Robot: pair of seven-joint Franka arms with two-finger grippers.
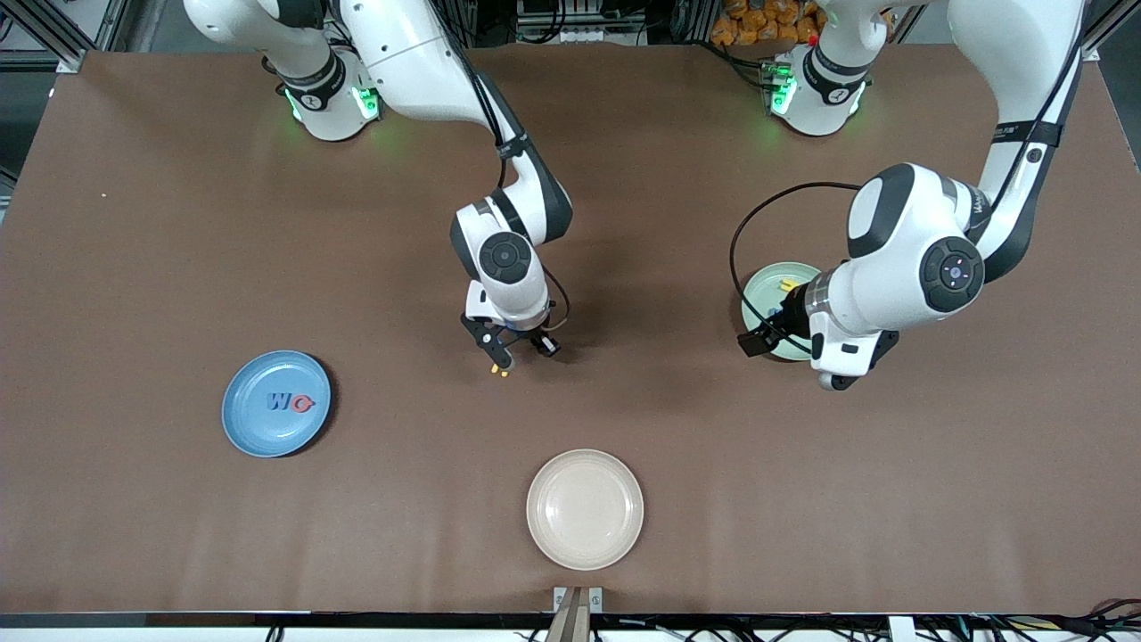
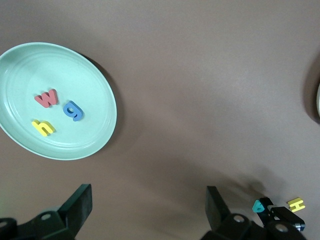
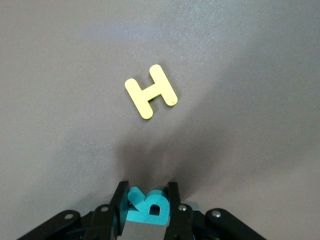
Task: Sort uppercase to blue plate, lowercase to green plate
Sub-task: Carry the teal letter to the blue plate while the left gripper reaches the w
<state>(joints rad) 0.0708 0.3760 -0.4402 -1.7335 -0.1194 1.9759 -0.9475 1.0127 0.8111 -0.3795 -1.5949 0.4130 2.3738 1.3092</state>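
My right gripper [image 3: 147, 194] is shut on the teal R [image 3: 148, 208], low at the table's middle. The yellow H [image 3: 150, 91] lies flat on the table right beside it, and shows in the front view as the yellow H [image 1: 500, 370] just below the right gripper [image 1: 519, 349]. The blue plate [image 1: 254, 428] holds the blue W [image 1: 279, 402] and the red Q [image 1: 303, 404]. The green plate [image 2: 30, 65] holds the red m/w [image 2: 46, 98], blue g [image 2: 73, 110] and yellow h [image 2: 43, 127]. My left gripper [image 2: 148, 210] hangs open and empty beside the green plate [image 1: 774, 283].
A cream plate [image 1: 585, 508] sits empty near the front edge of the table, nearer to the front camera than the right gripper. The left arm's black cable [image 1: 740, 241] loops above the green plate. Bare brown tabletop lies between the plates.
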